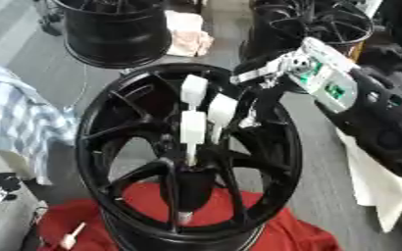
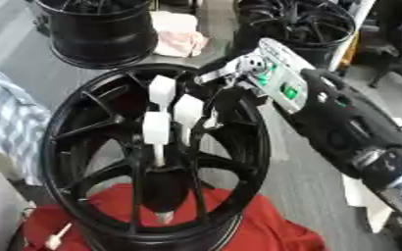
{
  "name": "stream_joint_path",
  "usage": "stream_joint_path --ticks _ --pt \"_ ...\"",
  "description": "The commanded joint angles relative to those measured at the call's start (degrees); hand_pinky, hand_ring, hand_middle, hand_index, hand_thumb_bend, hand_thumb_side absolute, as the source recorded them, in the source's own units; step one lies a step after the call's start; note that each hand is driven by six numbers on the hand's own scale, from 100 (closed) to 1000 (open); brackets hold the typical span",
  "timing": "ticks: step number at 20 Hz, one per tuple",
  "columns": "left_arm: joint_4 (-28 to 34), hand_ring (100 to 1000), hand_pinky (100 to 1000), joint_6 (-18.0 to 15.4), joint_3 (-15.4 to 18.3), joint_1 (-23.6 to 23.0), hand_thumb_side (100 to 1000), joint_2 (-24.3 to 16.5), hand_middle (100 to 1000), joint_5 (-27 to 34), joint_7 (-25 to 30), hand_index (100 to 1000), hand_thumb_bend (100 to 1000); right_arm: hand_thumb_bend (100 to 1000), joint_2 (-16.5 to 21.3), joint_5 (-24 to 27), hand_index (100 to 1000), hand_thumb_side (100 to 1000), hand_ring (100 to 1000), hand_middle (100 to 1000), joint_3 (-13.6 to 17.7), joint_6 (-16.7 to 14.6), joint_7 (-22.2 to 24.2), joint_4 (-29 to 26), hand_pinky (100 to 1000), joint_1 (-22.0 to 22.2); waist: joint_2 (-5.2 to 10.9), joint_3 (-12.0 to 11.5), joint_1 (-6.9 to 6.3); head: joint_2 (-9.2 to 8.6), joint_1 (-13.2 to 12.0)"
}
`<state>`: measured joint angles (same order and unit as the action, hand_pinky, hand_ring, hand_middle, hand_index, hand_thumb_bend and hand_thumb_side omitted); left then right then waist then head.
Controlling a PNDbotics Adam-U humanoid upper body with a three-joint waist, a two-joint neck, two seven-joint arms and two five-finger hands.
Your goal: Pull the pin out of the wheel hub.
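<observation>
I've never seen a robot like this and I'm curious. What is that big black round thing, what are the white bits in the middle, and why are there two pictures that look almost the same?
The two pictures come from the robot's two eyes, cameras in its head looking down, so they match almost exactly. The big black ring with spokes is a car wheel, lying on a red cloth. The black arm coming in from the right is the robot's right arm, and at its end is the right robot hand, with silver metal fingers near the top of the wheel; the white bits in the middle are separate blocks. The fingers are open, and one block stands on a thin pale pin that points down into the wheel's centre. The robot's job is to pull that pin out. The left robot hand is not clearly in view. More black wheels stand behind, and one small pale peg lies on the cloth.
</observation>
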<state>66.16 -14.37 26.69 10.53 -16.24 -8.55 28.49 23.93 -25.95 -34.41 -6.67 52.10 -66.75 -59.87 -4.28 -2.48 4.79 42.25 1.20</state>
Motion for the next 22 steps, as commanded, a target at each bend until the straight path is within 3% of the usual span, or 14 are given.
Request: stream_joint_path --ticks 1,15,22 --pt "1.22 736 713 -0.07 -0.14 0.61 590 -1.30 655 0.21 0.24 760 467 239 1.80 0.44 852 298 875 774 0.91 0.68 -0.13 -1.55 873 -0.80 0.45 -0.04 -0.28 0.24 0.17" --pt "1.49 737 713 -0.03 -0.12 0.64 590 -1.27 655 0.16 0.30 760 468 174 0.99 2.33 698 351 786 595 2.97 2.52 -0.74 -3.85 818 -1.46 0.41 -0.09 -0.27 0.32 0.44" --pt "1.63 737 713 0.07 -0.12 0.62 590 -1.25 656 0.14 0.39 760 470 123 0.66 4.09 555 374 696 453 3.43 2.65 -7.85 -4.86 765 -1.85 0.47 -0.12 -0.21 0.33 0.59"
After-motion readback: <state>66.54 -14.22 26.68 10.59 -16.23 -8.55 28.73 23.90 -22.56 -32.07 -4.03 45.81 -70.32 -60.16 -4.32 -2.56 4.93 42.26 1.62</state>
